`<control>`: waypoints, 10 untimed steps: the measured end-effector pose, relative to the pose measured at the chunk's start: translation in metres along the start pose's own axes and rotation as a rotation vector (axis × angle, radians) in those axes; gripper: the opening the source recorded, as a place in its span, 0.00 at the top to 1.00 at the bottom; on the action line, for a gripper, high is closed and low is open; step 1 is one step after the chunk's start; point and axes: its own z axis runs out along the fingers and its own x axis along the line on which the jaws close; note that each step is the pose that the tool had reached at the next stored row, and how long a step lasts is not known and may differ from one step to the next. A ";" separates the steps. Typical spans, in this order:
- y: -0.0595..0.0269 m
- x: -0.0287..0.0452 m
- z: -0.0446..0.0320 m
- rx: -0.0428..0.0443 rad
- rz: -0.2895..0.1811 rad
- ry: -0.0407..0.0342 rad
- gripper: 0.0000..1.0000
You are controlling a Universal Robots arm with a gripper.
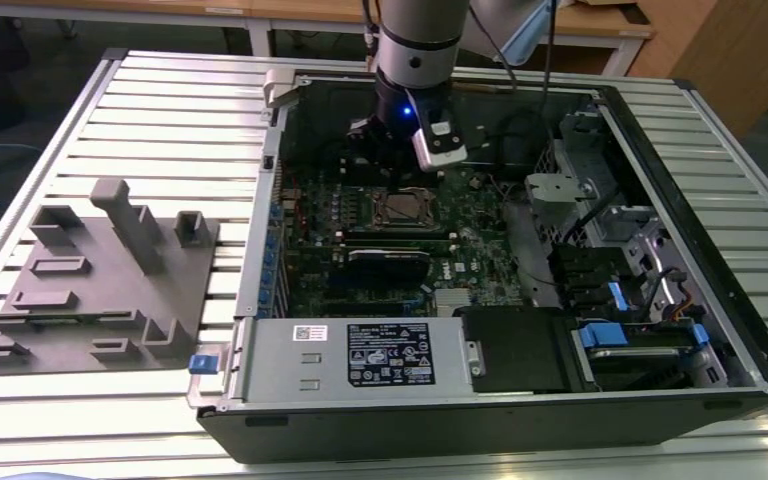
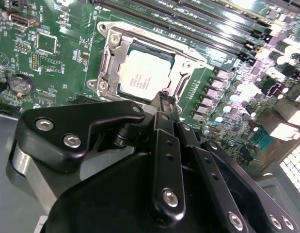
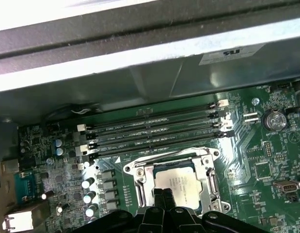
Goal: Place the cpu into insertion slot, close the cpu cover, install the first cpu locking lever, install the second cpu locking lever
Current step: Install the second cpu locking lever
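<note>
The cpu (image 2: 144, 75) (image 3: 180, 181), a silvery square chip, lies in the insertion slot (image 1: 402, 208) on the green motherboard (image 1: 471, 265). The cpu cover (image 2: 110, 60) (image 3: 141, 180), a silver frame, lies flat around the chip, which shows through its window. My gripper (image 2: 164, 99) (image 3: 163, 195) hangs low over the edge of the socket, its black fingers pressed together with nothing seen between them. Its tip sits just beside the chip's near edge. In the exterior view the gripper (image 1: 387, 160) stands below the arm (image 1: 418, 50), just behind the socket.
The open computer case (image 1: 704, 300) rests on a slatted table (image 1: 171, 120). Long black memory slots (image 3: 154, 130) run beside the socket. The power supply (image 1: 357, 355) and drive bays with blue tabs (image 1: 638, 335) fill the case front. A grey fixture plate (image 1: 91, 290) lies at the exterior view's left.
</note>
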 end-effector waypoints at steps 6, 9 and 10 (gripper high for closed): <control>0.0000 0.0000 0.0000 -0.0085 -0.013 -0.0071 0.89; 0.0000 0.0000 0.0001 -0.0168 -0.029 -0.0151 0.89; 0.0000 0.0000 0.0001 -0.0182 -0.033 -0.0177 0.89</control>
